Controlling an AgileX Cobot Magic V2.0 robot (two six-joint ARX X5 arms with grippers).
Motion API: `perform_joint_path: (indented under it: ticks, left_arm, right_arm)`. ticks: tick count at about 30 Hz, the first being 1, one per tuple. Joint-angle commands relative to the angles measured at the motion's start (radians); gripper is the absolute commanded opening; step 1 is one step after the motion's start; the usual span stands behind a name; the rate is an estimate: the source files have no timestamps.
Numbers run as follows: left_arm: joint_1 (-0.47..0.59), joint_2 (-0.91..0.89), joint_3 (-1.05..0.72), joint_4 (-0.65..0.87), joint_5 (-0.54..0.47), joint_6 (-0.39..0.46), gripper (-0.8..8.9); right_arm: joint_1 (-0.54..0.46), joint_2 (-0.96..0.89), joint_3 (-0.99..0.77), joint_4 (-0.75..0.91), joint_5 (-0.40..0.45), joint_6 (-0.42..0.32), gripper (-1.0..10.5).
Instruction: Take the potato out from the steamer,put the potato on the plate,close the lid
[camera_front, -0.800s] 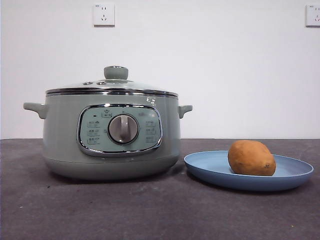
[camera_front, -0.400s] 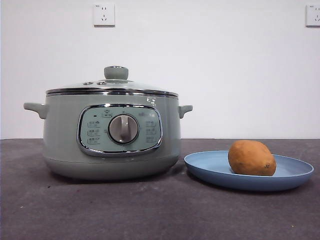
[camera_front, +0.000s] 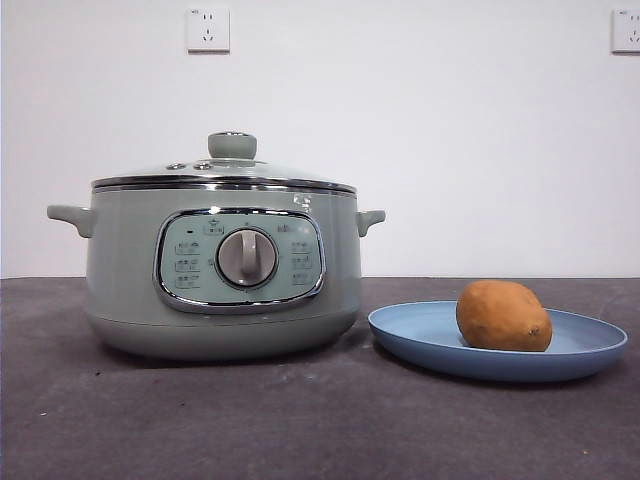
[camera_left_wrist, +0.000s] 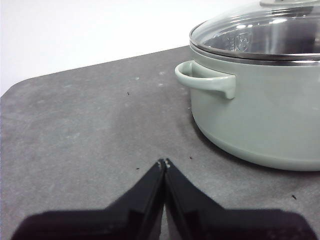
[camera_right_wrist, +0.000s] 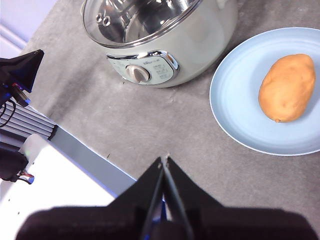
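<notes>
Orange-brown potato (camera_right_wrist: 287, 88) beyond right end effector (camera_right_wrist: 164, 161)

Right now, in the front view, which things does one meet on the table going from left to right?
steamer with its lid on top → plate → potato, lying near the plate's middle.

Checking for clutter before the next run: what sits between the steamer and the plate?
Nothing: only bare dark table lies between the steamer and the plate, seen in the front and right wrist views.
</notes>
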Motion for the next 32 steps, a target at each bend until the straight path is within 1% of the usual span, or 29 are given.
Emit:
perform_joint_path:
  ticks: [1,11,12,14,16,18,22,26,29,32]
  left_arm:
    - [0.003,-0.003,-0.016,0.001,-0.002,-0.006,-0.04]
    - [0.003,-0.003,-0.016,0.001,-0.002,-0.006,-0.04]
    - [0.003,-0.003,-0.016,0.001,-0.002,-0.006,-0.04]
    - [0.003,-0.003,-0.016,0.001,-0.002,-0.006,-0.04]
    - [0.003,-0.003,-0.016,0.001,-0.002,-0.006,-0.04]
    - [0.003,-0.003,-0.016,0.001,-0.002,-0.006,-0.04]
    - [0.003,-0.003,-0.016,0.001,-0.001,-0.006,-0.04]
    - [0.003,-0.003,-0.016,0.001,-0.002,-0.006,-0.04]
    - [0.003,-0.003,-0.016,0.001,-0.002,-0.006,-0.04]
    - [0.003,-0.003,-0.016,0.001,-0.002,-0.006,-0.04]
  right_arm:
    - [0.001,-0.001,0.003,0.005,0.001,0.002,0.0]
    - [0.001,-0.001,0.003,0.005,0.002,0.002,0.0]
    - [0.002,-0.001,0.003,0.006,0.002,-0.003,0.0]
    - [-0.008,-0.008,0.002,0.020,0.017,-0.052,0.0]
    - [-0.035,-0.041,0.001,0.037,0.069,-0.069,0.0]
    - [-0.071,-0.082,-0.016,0.092,0.093,-0.074,0.0]
    - [-0.166,-0.195,-0.098,0.227,0.100,-0.073,0.0]
    - [-0.278,-0.327,-0.266,0.437,0.104,-0.074,0.0]
    - [-0.320,-0.423,-0.412,0.590,0.104,-0.074,0.0]
    - [-0.334,-0.499,-0.543,0.712,0.109,-0.074,0.0]
